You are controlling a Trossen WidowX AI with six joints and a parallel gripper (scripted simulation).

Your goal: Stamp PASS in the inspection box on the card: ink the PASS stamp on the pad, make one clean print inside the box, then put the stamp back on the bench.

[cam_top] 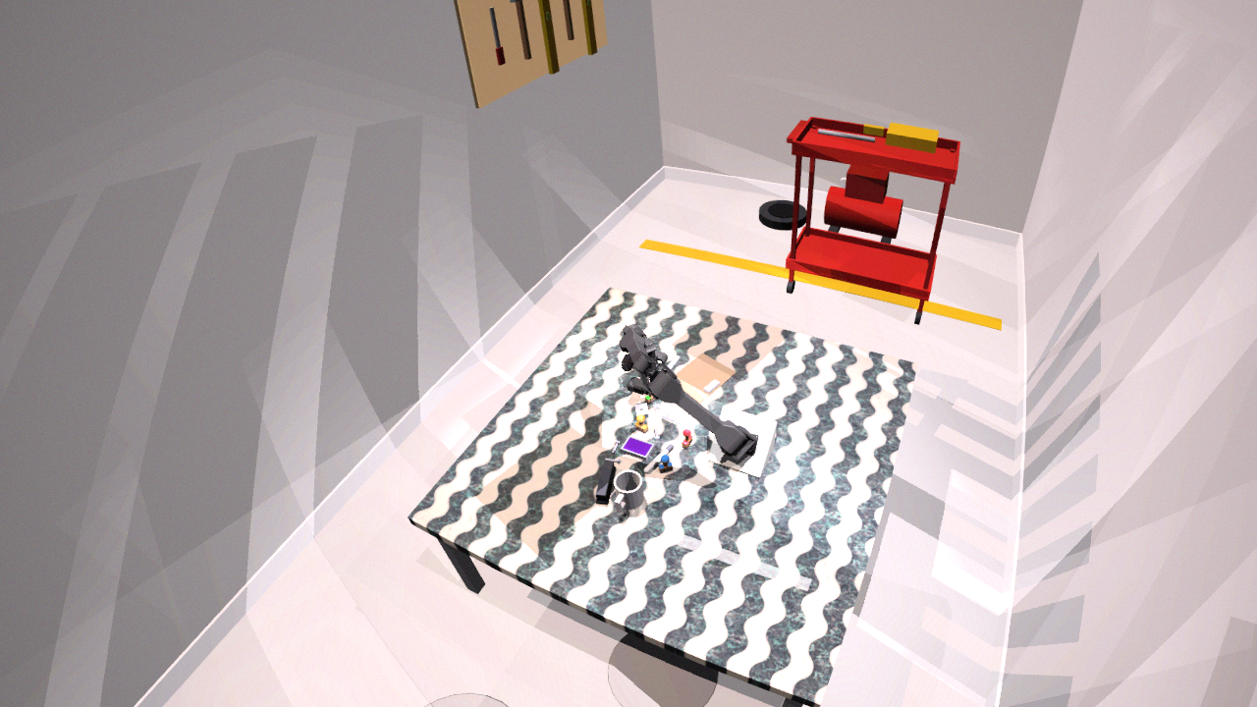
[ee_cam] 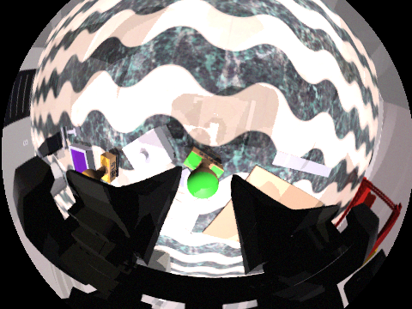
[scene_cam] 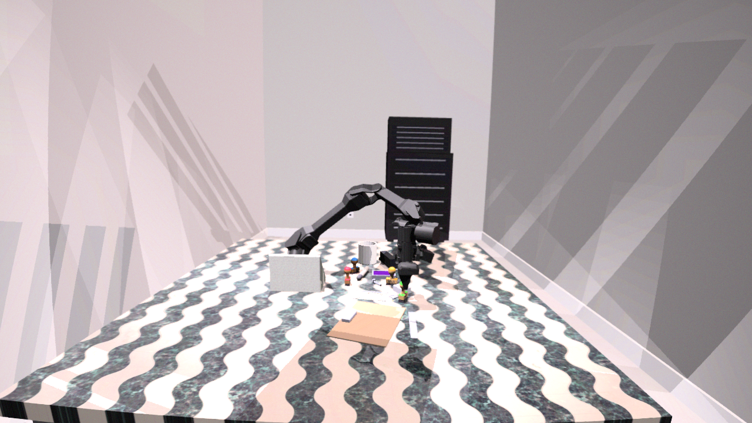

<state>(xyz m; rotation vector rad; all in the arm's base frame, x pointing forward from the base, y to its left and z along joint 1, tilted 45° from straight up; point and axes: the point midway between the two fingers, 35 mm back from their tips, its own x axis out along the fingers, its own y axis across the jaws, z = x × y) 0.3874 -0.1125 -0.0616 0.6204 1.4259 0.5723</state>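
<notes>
My gripper [cam_top: 641, 392] [scene_cam: 404, 288] [ee_cam: 207, 175] is open and points down at a green-knobbed stamp [scene_cam: 402, 297] [ee_cam: 202, 184]. The stamp stands upright and shows between the fingertips in the wrist view; whether they touch it is unclear. A yellow-knobbed stamp [cam_top: 641, 423] [scene_cam: 391, 277] [ee_cam: 110, 166], a red-knobbed stamp [cam_top: 686, 437] [scene_cam: 347, 277] and a blue-knobbed stamp [cam_top: 665, 462] [scene_cam: 354, 265] stand nearby. The purple ink pad [cam_top: 637, 446] [scene_cam: 380, 272] [ee_cam: 80, 160] lies open. A pale flat sheet [ee_cam: 179, 216] lies near the green stamp, perhaps the card. Its box and the stamp lettering are unreadable.
A white block [ee_cam: 143, 150] sits beside the green stamp. A tan board [cam_top: 703, 370] [scene_cam: 365, 327] [ee_cam: 283, 189] and a white strip [scene_cam: 413, 325] [ee_cam: 302, 163] lie on its other side. A mug [cam_top: 628, 494] [scene_cam: 366, 252] and a black tool [cam_top: 604, 482] [scene_cam: 388, 258] stand beyond the pad.
</notes>
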